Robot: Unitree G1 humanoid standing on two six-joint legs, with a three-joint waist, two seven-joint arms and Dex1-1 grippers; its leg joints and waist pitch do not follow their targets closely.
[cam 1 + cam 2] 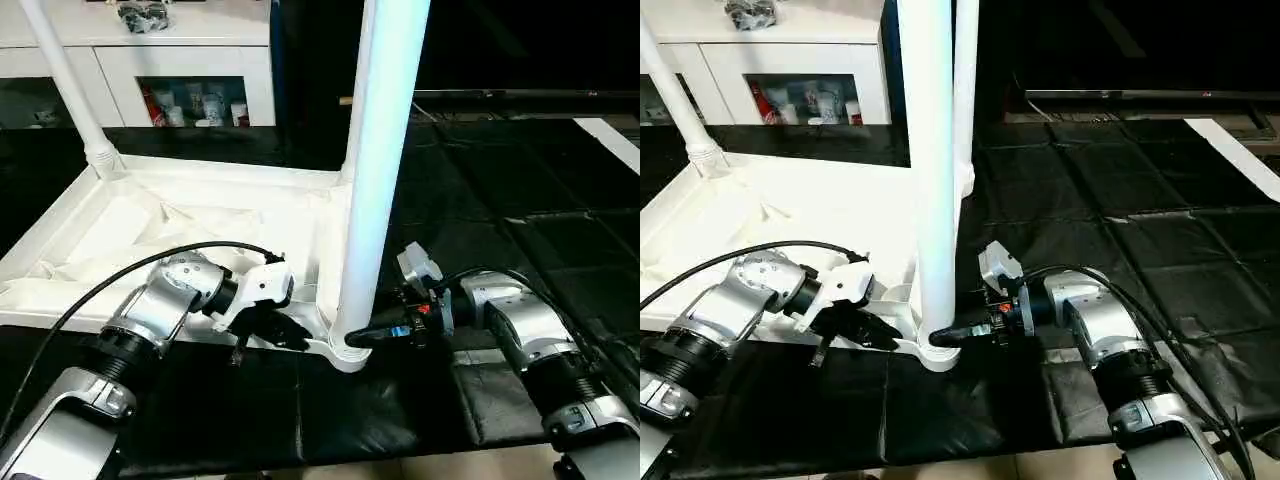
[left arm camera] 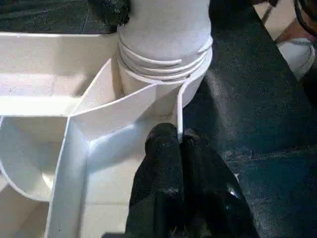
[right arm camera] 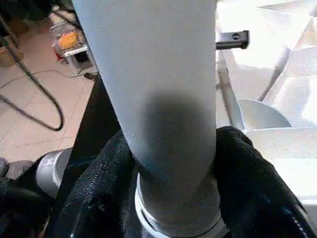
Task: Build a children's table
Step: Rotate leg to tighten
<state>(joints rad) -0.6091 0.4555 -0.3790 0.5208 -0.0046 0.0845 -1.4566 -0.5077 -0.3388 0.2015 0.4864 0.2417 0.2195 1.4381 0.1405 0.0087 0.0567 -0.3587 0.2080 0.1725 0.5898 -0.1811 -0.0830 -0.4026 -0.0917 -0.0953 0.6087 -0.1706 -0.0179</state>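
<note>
The white children's table (image 1: pixel 200 215) lay upside down on a black padded mat (image 1: pixel 480 230), its ribbed underside facing up. One leg (image 1: pixel 375 170) stood upright in the near corner socket (image 1: pixel 345 352), close to the robot, and the threaded rings at its base showed just above the socket rim in the left wrist view. Another leg (image 1: pixel 65 80) stood in the far left corner, leaning slightly, and a third rose behind the near one at the far right corner.

The left pincer (image 2: pixel 179 148) was closed, its two black fingers pressed together over the thin upright wall of the table's edge, just beside the near socket. In the head views it reached in from the left onto that same edge.

The right pincer (image 3: pixel 168 168) came in level from the right and had its fingers (image 3: pixel 247 163) on either side of the near leg at its base, both pads against the tube, partly open to the leg's width.

A white cabinet (image 1: pixel 170 60) with glass doors stood at the back, with small bottles inside.
</note>
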